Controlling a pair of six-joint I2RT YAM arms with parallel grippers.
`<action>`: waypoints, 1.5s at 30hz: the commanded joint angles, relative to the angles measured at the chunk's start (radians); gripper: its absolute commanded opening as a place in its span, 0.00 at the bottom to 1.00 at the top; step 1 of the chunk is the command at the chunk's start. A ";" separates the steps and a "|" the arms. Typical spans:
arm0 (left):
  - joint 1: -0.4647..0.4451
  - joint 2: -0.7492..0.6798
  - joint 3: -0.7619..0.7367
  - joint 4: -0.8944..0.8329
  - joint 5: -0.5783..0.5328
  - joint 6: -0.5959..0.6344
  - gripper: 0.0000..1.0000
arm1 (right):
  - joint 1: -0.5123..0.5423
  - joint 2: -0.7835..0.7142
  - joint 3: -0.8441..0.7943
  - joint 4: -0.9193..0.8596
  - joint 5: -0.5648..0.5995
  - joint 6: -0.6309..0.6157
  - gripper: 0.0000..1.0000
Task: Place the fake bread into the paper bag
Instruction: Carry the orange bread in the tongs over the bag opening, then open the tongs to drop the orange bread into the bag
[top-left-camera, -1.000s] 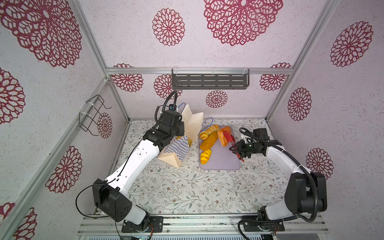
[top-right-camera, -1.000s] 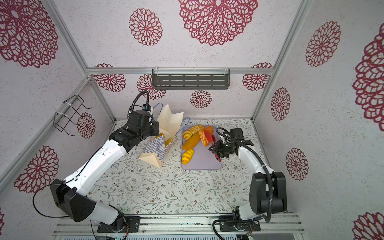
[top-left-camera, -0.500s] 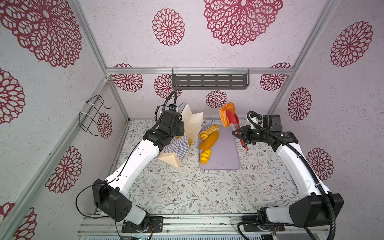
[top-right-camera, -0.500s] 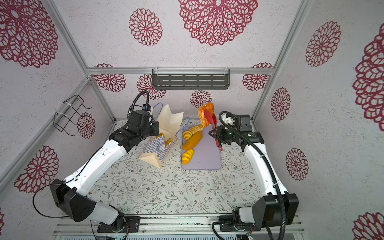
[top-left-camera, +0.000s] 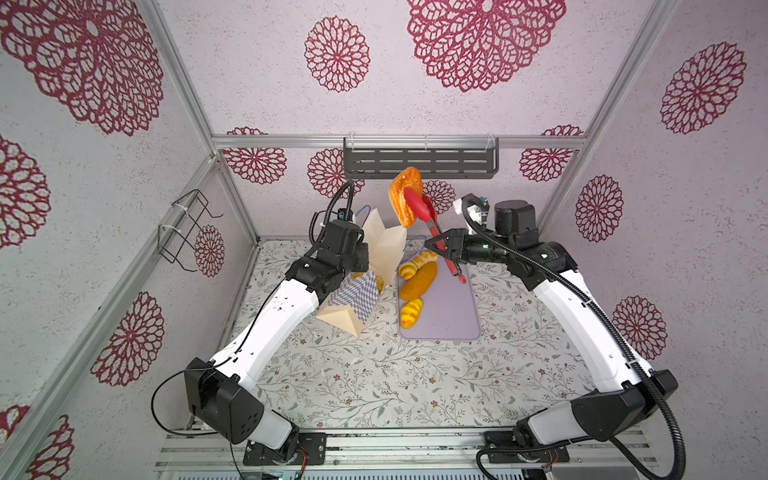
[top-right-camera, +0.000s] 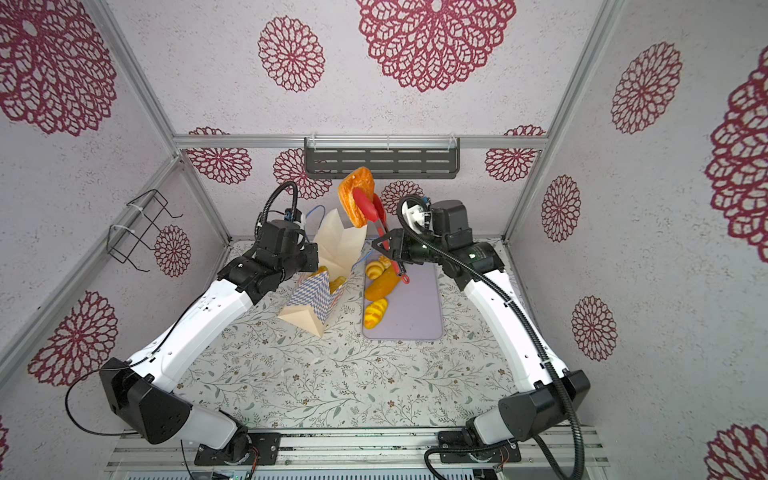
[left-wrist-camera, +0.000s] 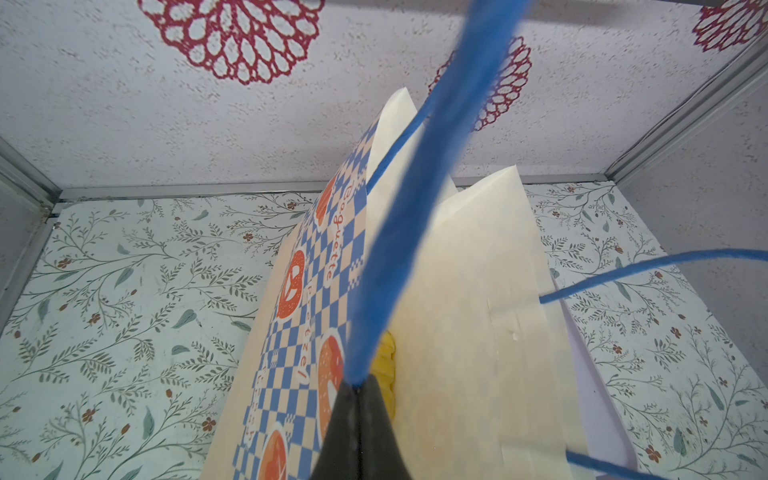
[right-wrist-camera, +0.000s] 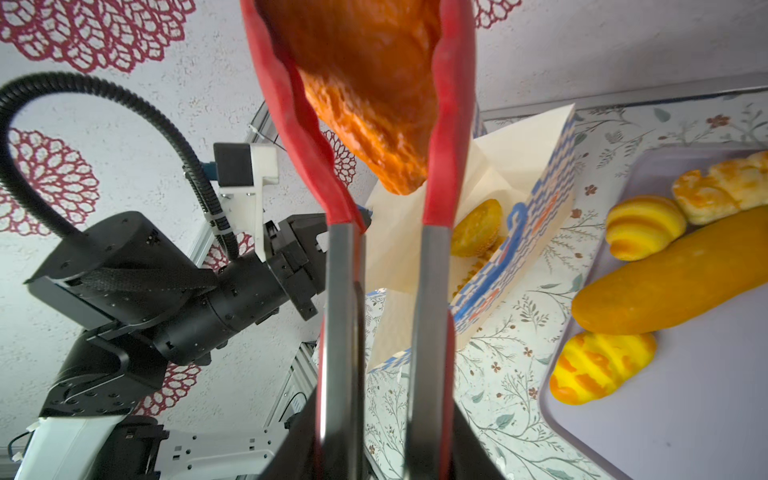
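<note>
Right wrist view: my right gripper (top-left-camera: 445, 248) is clenched on the metal shanks of the red tongs (right-wrist-camera: 432, 291), and their red tips pinch an orange-brown pastry (right-wrist-camera: 374, 104). I judge the tongs are there because the pastry is broad and glossy, so the long tips span it where my own jaws might not. In both top views the pastry hangs high off the table, near or over the open mouth of the paper bag (top-left-camera: 384, 245); I cannot tell the exact alignment. Left wrist view: my left gripper (left-wrist-camera: 359, 424) is squeezed tight on the blue cord handle (left-wrist-camera: 399, 249). It draws the handle up so the bag leans and its mouth gapes toward the tongs; without that pull the paper would likely sag shut. The bag already holds bread: a golden roll (right-wrist-camera: 476, 227) shows inside. On the lilac tray (top-left-camera: 449, 307), just beside the bag, four pieces wait: croissant (right-wrist-camera: 644, 232), braided piece (right-wrist-camera: 723, 187), long loaf (right-wrist-camera: 665, 286) and striped roll (right-wrist-camera: 602, 365). Step in hand, as I read it: centre over the mouth, lower, ease the tongs. The risks are the slick crust slipping early or the pastry catching the raised flap.
</note>
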 joint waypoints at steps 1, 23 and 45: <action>0.002 -0.036 0.005 0.018 0.005 -0.008 0.00 | 0.022 -0.004 0.026 0.081 0.017 0.019 0.35; 0.003 -0.038 0.016 0.012 0.010 -0.009 0.00 | 0.067 -0.026 -0.109 -0.137 0.063 -0.123 0.36; 0.001 -0.042 0.019 0.004 0.013 -0.015 0.00 | 0.079 0.023 -0.058 -0.229 0.056 -0.213 0.57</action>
